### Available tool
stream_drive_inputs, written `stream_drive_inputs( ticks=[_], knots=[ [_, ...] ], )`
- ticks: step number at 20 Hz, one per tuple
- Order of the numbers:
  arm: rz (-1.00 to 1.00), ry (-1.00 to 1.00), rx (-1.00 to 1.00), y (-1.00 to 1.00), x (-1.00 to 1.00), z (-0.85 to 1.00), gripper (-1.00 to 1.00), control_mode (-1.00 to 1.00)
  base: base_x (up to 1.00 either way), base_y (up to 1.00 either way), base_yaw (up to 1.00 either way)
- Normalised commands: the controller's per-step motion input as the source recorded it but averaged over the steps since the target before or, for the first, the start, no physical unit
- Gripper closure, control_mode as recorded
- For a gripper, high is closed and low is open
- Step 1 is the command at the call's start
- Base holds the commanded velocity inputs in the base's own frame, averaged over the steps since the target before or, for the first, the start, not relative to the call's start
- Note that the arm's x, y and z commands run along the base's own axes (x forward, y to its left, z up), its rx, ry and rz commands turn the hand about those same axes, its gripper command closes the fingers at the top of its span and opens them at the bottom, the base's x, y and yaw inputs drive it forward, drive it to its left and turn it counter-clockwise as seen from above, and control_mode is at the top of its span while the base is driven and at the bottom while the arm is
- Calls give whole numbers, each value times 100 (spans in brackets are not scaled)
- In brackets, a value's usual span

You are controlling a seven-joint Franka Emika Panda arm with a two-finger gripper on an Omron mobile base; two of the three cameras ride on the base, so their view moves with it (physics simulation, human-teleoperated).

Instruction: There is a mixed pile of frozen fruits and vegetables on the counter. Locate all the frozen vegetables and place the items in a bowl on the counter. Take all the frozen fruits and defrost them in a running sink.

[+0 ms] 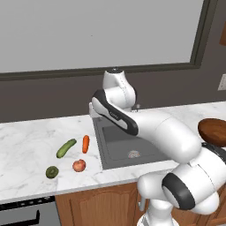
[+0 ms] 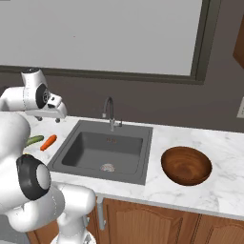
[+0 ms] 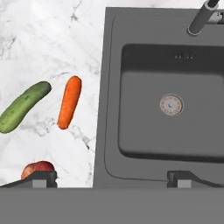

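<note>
On the white marble counter (image 1: 26, 141), left of the sink (image 1: 126, 143), lies the pile: a green cucumber (image 1: 66, 148), an orange carrot (image 1: 85, 144), a red apple (image 1: 79, 165) and a dark green round fruit (image 1: 52, 172). My gripper (image 3: 111, 177) hangs open and empty above the sink's left rim. Below it I see the cucumber (image 3: 24, 106), the carrot (image 3: 70, 102) and the apple (image 3: 38, 168), which is partly behind my left fingertip (image 3: 41, 177). The reddish-brown bowl (image 2: 186, 165) stands empty on the counter right of the sink (image 2: 107, 150).
A curved grey faucet (image 2: 109, 112) rises behind the basin, above the round metal drain (image 3: 171, 105). A dark wall with a large window frame runs behind the counter. Brown cabinets sit below its front edge, with a dark appliance front (image 1: 26, 212) at lower left.
</note>
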Motion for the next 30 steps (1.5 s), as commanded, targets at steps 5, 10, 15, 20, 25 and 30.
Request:
stream_drive_inputs(
  ticks=[5, 10, 15, 20, 25, 30],
  knots=[
    [0, 2, 0, 33, 10, -13, -100, -100, 0, 0, 0],
    [0, 3, 1, 34, 11, -19, -100, -100, 0, 0, 0],
    [0, 5, 0, 30, 10, -26, -100, -100, 0, 0, 0],
    [0, 5, 0, 26, 13, -26, -100, -100, 0, 0, 0],
    [0, 2, 0, 18, 23, -33, -100, -100, 0, 0, 0],
    [1, 1, 0, 14, 25, -31, -100, -100, 0, 0, 0]
  ],
)
